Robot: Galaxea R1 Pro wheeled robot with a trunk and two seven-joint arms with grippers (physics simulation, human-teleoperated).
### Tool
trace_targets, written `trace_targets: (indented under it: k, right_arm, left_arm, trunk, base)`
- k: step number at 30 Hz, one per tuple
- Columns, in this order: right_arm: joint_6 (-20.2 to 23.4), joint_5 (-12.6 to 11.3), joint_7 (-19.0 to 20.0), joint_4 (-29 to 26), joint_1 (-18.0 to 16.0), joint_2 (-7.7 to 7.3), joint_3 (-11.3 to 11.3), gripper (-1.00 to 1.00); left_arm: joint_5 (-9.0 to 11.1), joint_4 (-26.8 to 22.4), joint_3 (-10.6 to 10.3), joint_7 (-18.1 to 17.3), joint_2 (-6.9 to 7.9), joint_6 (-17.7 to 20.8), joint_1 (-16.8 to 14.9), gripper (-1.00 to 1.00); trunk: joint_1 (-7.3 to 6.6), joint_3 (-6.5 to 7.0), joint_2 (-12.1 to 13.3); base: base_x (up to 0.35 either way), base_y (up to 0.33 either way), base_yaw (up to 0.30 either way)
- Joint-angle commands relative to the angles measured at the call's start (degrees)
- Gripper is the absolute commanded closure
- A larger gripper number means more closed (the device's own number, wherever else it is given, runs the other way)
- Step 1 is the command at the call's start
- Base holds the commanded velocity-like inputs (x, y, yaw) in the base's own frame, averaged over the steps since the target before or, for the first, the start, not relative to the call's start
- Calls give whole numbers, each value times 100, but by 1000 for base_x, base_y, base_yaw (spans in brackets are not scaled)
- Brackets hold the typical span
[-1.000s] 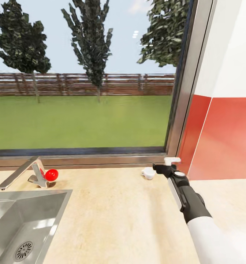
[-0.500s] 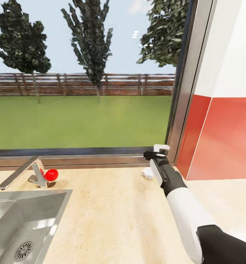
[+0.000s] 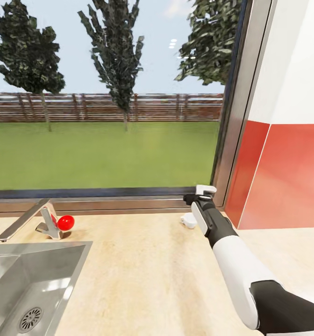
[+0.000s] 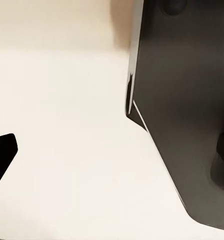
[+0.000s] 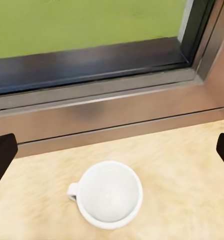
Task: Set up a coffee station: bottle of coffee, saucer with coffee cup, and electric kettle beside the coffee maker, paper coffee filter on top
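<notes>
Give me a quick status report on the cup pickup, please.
Right gripper open, above coffee cup. Cup upright on kitchen countertop by window, not grasped. Left fingertip visible, state unclear. Nothing in the way.

White coffee cup (image 5: 110, 194) on pale mottled-wood kitchen countertop (image 3: 143, 270); red ball (image 3: 66, 222), steel-grey sink (image 3: 59, 275)

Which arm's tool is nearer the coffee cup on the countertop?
Right. The right tool hovers just above the coffee cup, fingers spread wide either side. The left tool faces a dark panel over a pale surface, no cup near.
</notes>
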Motion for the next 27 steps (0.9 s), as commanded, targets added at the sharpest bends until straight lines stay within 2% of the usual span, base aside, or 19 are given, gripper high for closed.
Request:
trace_targets:
  k: [1,22,26,27]
  right_arm:
    - [21,-57,-46,-11,-4,-7,18,-100]
    - [35,-65,3,-32,-4,-35,16,-100]
    - [112,-67,12,-54,-87,-148,20,-100]
    - [305,-69,18,-62,-180,-210,18,-100]
  left_arm:
    - [-60,-3,40,14,-1,-14,-1,-100]
    - [-60,-2,38,19,-1,87,82,-100]
    - [-60,-2,38,19,-1,87,127,-100]
    - [-60,-2,38,19,-1,87,133,-100]
  trunk:
    - [4,-12,-12]
    - [4,-163,-12]
    - [4,-200,-12]
    - [4,-209,-12]
  base:
    - [0,0,0]
    - [0,0,0]
    - [0,0,0]
    - [0,0,0]
